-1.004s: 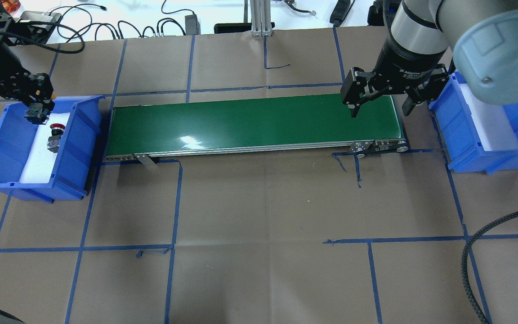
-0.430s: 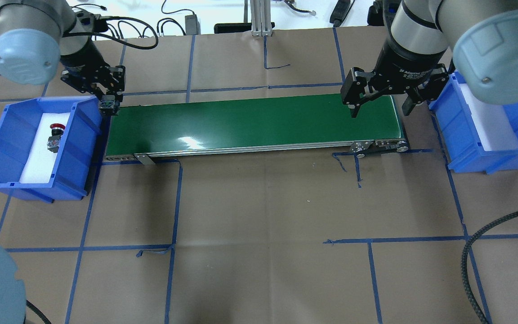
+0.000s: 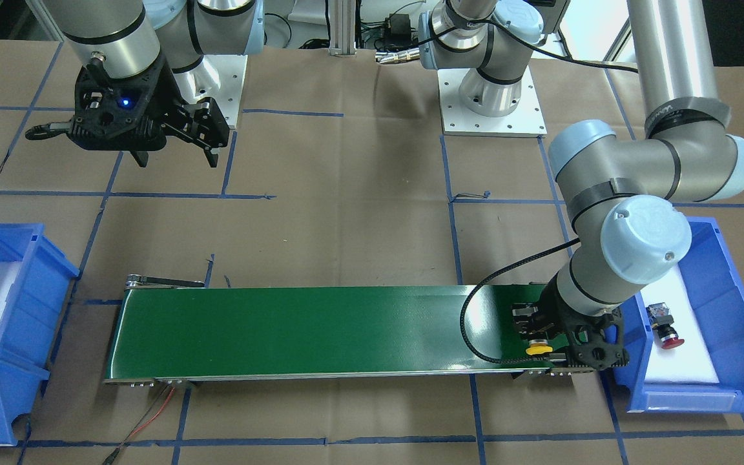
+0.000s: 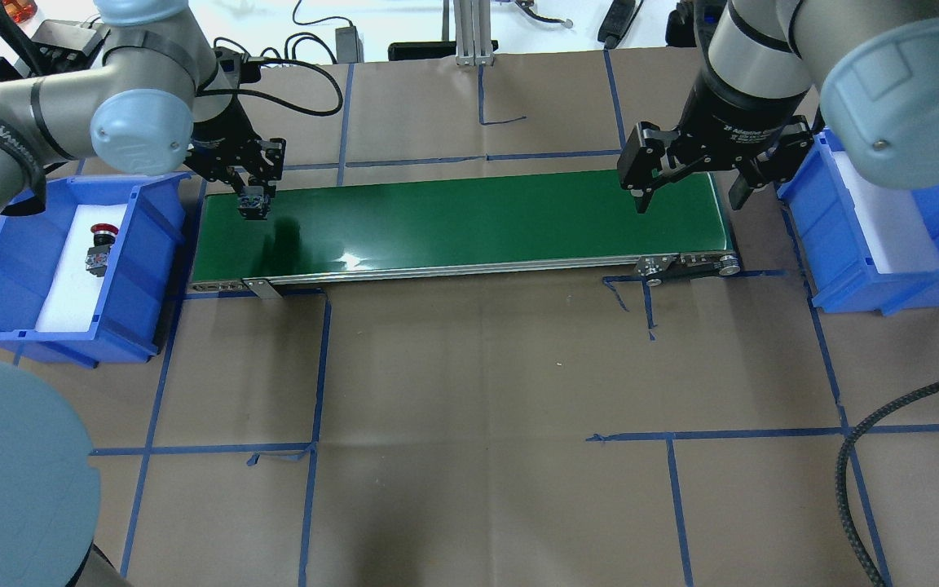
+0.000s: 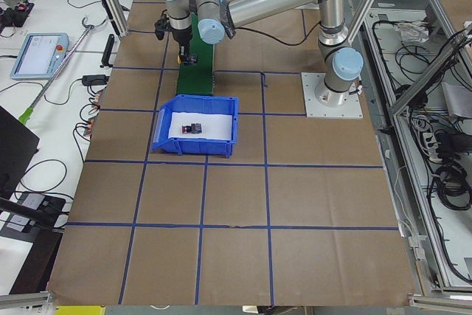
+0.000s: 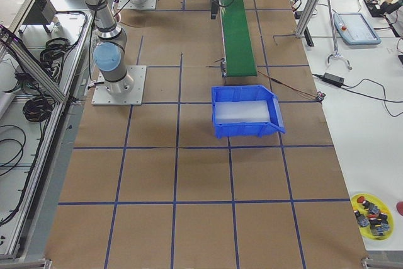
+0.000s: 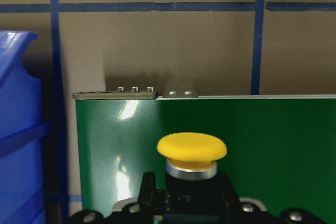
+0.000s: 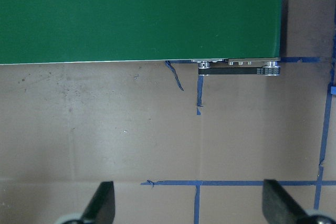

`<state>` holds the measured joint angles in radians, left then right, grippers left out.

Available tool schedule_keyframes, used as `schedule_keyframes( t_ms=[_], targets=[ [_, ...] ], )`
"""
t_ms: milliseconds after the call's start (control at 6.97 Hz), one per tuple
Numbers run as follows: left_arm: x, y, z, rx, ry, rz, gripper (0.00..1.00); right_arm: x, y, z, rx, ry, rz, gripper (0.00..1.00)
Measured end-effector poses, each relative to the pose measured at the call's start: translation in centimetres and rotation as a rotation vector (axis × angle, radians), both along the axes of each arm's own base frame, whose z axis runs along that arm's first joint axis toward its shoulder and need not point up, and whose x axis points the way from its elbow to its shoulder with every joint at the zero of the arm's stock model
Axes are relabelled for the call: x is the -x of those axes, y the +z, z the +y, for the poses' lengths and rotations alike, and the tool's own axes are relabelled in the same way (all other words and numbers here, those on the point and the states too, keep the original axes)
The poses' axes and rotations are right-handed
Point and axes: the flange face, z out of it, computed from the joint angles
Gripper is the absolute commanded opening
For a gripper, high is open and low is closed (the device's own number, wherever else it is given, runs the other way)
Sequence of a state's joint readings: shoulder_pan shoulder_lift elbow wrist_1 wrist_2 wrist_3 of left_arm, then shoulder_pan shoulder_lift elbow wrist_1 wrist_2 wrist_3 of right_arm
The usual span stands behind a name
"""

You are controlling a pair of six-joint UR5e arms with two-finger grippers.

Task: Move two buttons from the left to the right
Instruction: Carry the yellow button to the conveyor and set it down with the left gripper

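A: From the front-facing camera, where is the yellow button (image 3: pixel 538 349)?
B: Pinched in the left gripper (image 3: pixel 538 337) over the conveyor belt (image 3: pixel 294 329), at the end beside the left bin (image 3: pixel 737 303). Its round cap faces the camera, silver collar behind. Whether it touches the belt cannot be told. The red button (image 3: pixel 664 326) lies on the white foam liner (image 3: pixel 682 368) in that bin, grey block rear toward the robot.
A: And overhead?
B: The right gripper (image 4: pixel 689 198) hangs above the table beside the belt's other end, fingers spread wide, holding nothing. The right bin (image 4: pixel 885 289) sits just beside it.
A: The left wrist view?
B: The yellow mushroom cap sits low in the middle with a silver ring beneath it, green belt around it and the bin's blue wall at the side.
A: The right wrist view?
B: Two dark fingertips (image 8: pixel 102 203) far apart over the table (image 8: pixel 105 129) — brown paper crossed by blue tape lines (image 8: pixel 236 183).
A: The room?
B: In the right side view a white bench (image 6: pixel 378 155) runs along the table, with a yellow dish (image 6: pixel 373 213) of small parts on it.
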<state>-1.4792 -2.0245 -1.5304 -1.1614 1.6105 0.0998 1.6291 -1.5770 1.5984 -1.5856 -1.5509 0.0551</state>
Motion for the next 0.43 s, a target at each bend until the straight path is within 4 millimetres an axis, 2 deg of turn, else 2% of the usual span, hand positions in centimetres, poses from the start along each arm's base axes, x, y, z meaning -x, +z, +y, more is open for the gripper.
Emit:
schedule_keyframes(
  t_ms=[143, 430],
  targets=[
    [0.33, -1.05, 0.0, -0.013, -0.006, 0.0, 0.0, 0.0, 0.0, -0.01, 0.0, 0.0, 0.0, 1.0],
    [0.52, -1.85, 0.82, -0.02, -0.004, 0.001, 0.01, -0.01, 0.0, -0.01, 0.0, -0.001, -0.001, 1.0]
  ],
)
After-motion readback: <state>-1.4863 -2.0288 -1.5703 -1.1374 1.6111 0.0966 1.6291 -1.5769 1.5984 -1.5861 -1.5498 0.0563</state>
